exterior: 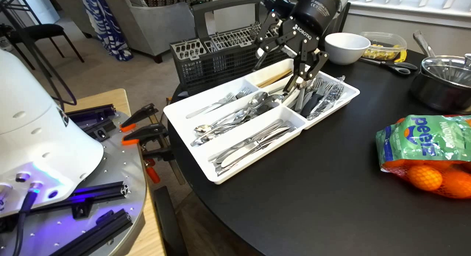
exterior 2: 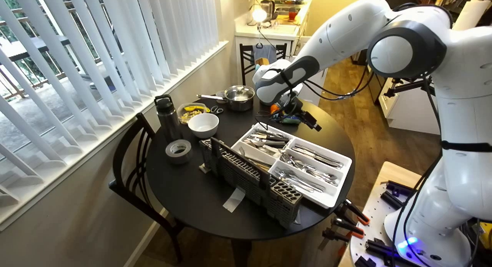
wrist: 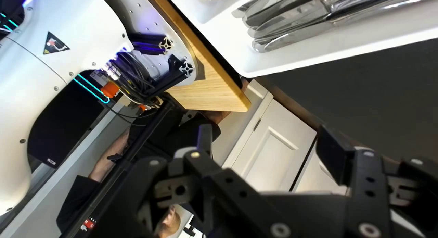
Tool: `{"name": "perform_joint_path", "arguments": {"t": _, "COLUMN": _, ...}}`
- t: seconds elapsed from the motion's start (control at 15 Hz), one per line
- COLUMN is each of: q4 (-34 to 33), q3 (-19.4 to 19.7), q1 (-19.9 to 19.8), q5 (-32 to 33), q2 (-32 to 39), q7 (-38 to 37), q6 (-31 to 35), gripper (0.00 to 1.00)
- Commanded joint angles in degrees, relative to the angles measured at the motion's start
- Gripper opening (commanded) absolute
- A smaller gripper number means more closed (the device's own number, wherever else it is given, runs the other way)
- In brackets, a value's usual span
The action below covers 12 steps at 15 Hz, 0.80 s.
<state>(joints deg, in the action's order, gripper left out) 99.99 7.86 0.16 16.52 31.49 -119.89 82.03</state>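
The tray (exterior: 178, 108) holds forks (exterior: 227, 98), spoons (exterior: 258, 98) and knives (exterior: 240, 153); the claw (wrist: 269, 147) hangs near it, spread. Just beside the tray stands a slotted basket (exterior: 188, 72); well apart, a bag (exterior: 445, 140) of mandarins (exterior: 425, 178). Under the tray is a black table (exterior: 331, 189); well away, an armchair (exterior: 162, 29).
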Motion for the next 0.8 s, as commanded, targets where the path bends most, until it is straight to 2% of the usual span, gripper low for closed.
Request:
{"name": "perform_joint_path", "arguments": {"t": 0.0, "q4": 3.0, "q3": -0.6, "q1": 0.0, "q5": -0.8, "q2": -5.3, "q7": 2.3, "q6": 3.3, "gripper": 1.0}}
{"name": "perform_joint_path", "arguments": {"t": 0.47, "q4": 13.8, "q3": -4.2, "q1": 2.9, "q5": 0.0, "q2": -23.2, "q7": 3.0, "q6": 12.6, "gripper": 1.0}}
{"name": "perform_joint_path", "arguments": {"t": 0.73, "q4": 25.0, "q3": -7.3, "q1": 4.2, "q5": 1.6, "q2": -34.7, "q7": 3.3, "q6": 20.6, "gripper": 1.0}}
